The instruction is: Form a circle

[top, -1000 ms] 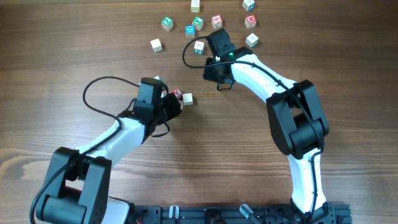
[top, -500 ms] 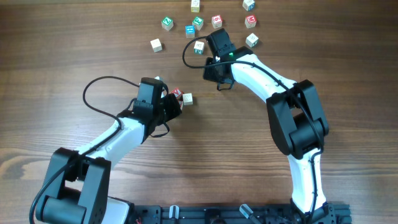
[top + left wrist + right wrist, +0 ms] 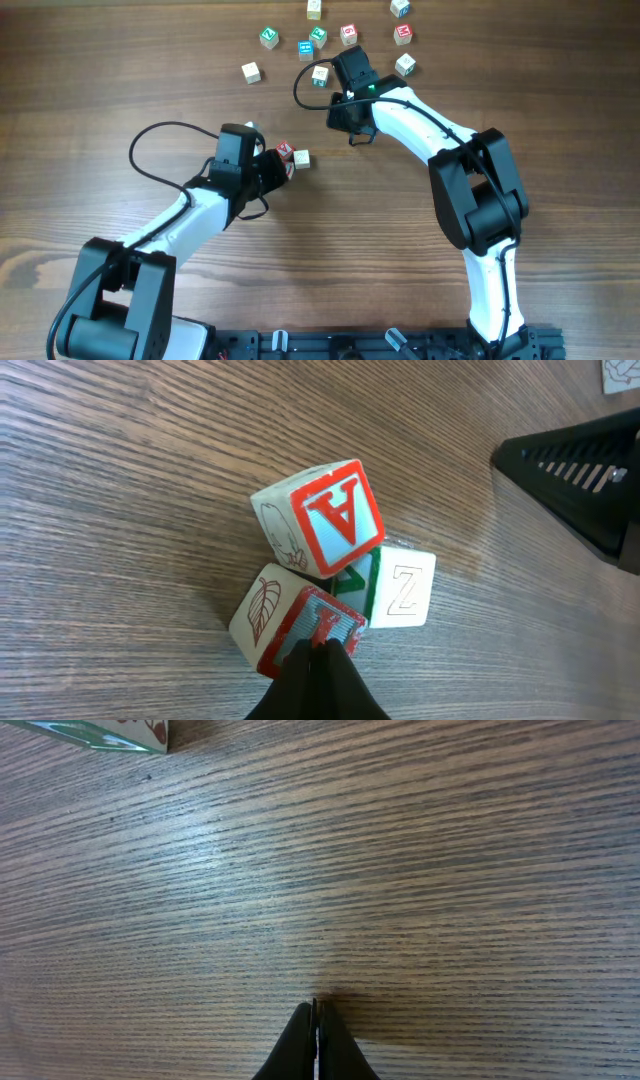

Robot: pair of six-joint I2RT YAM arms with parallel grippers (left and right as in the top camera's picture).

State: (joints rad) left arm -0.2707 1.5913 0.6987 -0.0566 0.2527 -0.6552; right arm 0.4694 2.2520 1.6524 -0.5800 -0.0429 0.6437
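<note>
Cubes (image 3: 335, 560) in tight touching triangle

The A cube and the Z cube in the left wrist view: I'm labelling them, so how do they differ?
The A cube has a solid red letter in a thick red frame; the Z cube a thin outlined letter on a pale face. The A cube's side shows a line drawing, the Z cube's side green print. The A reads upside down here, the Z upright. Both are small wooden cubes, packed together.
</note>
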